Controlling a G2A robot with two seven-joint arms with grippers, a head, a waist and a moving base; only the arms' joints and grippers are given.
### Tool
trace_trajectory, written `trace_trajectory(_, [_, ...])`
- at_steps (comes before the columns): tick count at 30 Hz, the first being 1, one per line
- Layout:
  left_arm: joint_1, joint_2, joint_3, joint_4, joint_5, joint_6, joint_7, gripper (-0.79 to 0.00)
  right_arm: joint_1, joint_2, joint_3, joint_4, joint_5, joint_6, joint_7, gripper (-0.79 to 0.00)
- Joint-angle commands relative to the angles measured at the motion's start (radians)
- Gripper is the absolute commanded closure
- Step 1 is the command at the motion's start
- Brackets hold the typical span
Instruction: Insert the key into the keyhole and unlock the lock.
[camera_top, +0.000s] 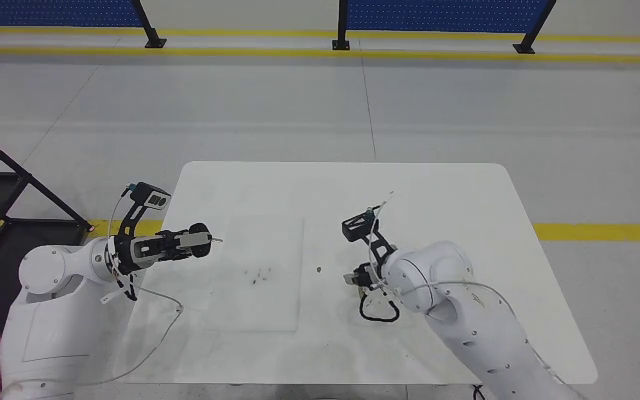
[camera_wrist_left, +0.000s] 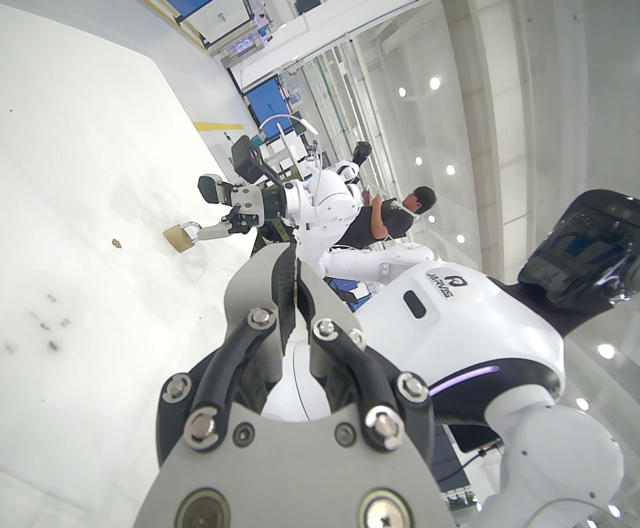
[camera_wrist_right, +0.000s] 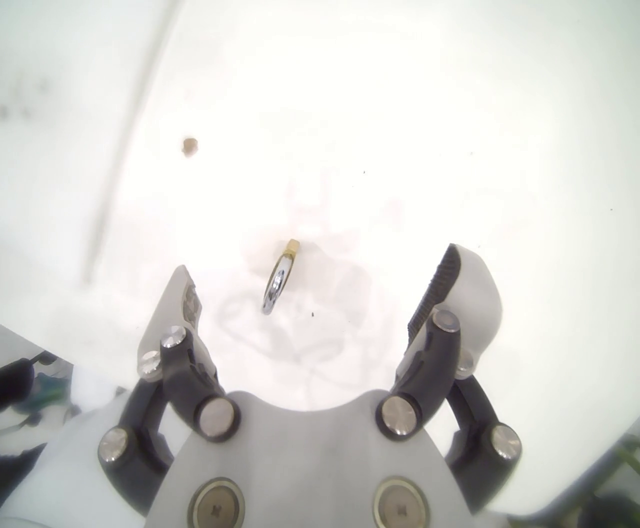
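Observation:
A small brass padlock (camera_wrist_left: 178, 237) with a silver shackle stands on the white table (camera_top: 450, 200), right of centre. My right gripper (camera_wrist_right: 315, 290) is open above it, and the padlock (camera_wrist_right: 280, 282) sits edge-on below the fingers without touching either. From the left wrist view, the right gripper (camera_wrist_left: 207, 210) has its lower finger close to the shackle. My left gripper (camera_top: 203, 241) hovers at the table's left side with its fingers (camera_wrist_left: 280, 280) pressed together. A thin metal sliver, the key (camera_top: 214, 240), sticks out of its tip toward the padlock.
A thin white sheet (camera_top: 255, 300) lies on the table between the arms, with several small dark marks (camera_top: 260, 272) on it. A brown speck (camera_top: 318, 268) sits left of the padlock. The right arm's black cable (camera_top: 380, 312) loops near the front edge.

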Motion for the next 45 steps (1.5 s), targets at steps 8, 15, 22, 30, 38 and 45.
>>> trace_trajectory(8, [0.0, 0.0, 0.0, 0.0, 0.0, 0.0, 0.0, 0.0, 0.045, 0.021, -0.049, 0.047, 0.063, 0.0, 0.0, -0.785])
trace_trajectory(15, [0.0, 0.0, 0.0, 0.0, 0.0, 0.0, 0.0, 0.0, 0.08, 0.039, -0.09, 0.087, 0.113, 0.0, 0.0, -0.785])
trace_trajectory(22, [0.0, 0.0, 0.0, 0.0, 0.0, 0.0, 0.0, 0.0, 0.11, 0.053, -0.131, 0.12, 0.161, 0.0, 0.0, -0.785])
trace_trajectory(30, [0.0, 0.0, 0.0, 0.0, 0.0, 0.0, 0.0, 0.0, 0.144, 0.062, -0.169, 0.137, 0.208, 0.0, 0.0, -0.785])
trace_trajectory(38, [0.0, 0.0, 0.0, 0.0, 0.0, 0.0, 0.0, 0.0, 0.173, 0.067, -0.205, 0.163, 0.257, 0.0, 0.0, -0.376])
trace_trajectory(45, [0.0, 0.0, 0.0, 0.0, 0.0, 0.0, 0.0, 0.0, 0.193, 0.068, -0.222, 0.187, 0.286, 0.0, 0.0, -0.271])
